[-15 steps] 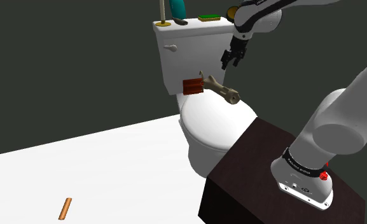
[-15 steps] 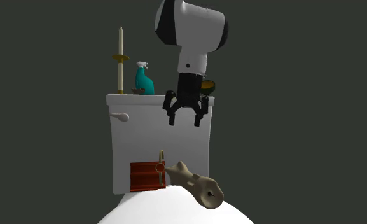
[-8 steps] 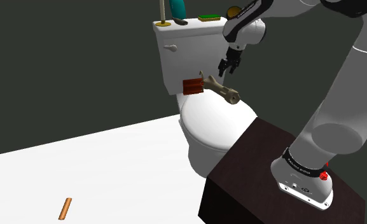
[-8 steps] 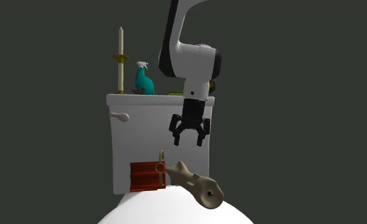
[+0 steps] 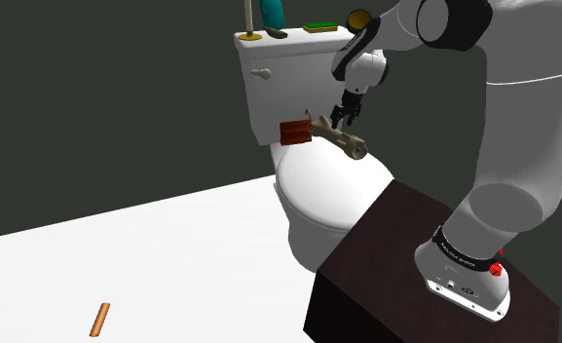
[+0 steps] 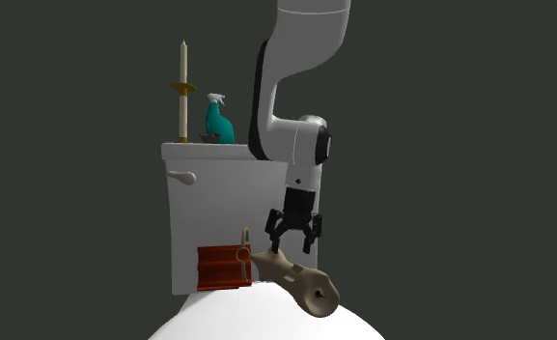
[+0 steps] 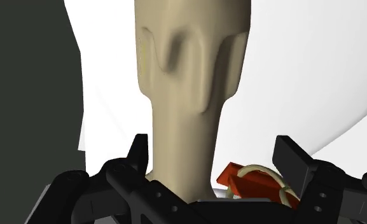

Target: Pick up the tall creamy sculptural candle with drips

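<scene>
We see the creamy candle (image 5: 342,139) lying on its side on the closed white toilet lid (image 5: 318,190), a little above the middle of the shoulder view. Its long axis runs there from the upper left, beside a red block (image 5: 295,132), down to the lower right, where the thicker end is. In the second exterior view the candle (image 6: 300,278) lies in the lower middle, again slanting down to the right. The black gripper (image 6: 293,237) hangs just above its thinner part, pointing down

In the wrist view the gripper (image 7: 215,156) is spread, with the narrow neck of the candle (image 7: 191,95) between the two fingers (image 7: 290,159). One finger is very near to the neck and the other stands clearly apart, so we judge that nothing is pinched yet. The long axis runs straight away from the hand, so the fingers would close across the width, which is the good way

The candle is matt beige and smooth, with soft rounded ridges like melted drips running from the wide body onto the neck. We think the next move asks for a small descent and then closing. The round neck could roll on the curved lid if one finger touches first
</scene>
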Controlling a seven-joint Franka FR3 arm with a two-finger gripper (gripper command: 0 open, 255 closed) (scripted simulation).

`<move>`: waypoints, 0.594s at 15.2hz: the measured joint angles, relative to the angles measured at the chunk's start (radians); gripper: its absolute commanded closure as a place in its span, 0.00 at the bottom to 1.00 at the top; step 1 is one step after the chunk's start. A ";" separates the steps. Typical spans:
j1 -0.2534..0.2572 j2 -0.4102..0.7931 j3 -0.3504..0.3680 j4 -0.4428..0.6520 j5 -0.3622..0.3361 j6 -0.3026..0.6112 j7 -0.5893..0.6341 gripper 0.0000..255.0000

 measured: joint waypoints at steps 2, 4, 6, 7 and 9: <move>-0.026 0.055 0.016 0.036 0.029 0.003 -0.025 0.00; -0.037 0.086 0.027 0.053 0.045 0.012 -0.036 0.00; -0.045 0.108 0.037 0.057 0.060 0.028 -0.049 0.00; -0.046 0.113 0.041 0.052 0.066 0.037 -0.054 0.00; -0.053 0.133 0.050 0.057 0.077 0.050 -0.063 0.00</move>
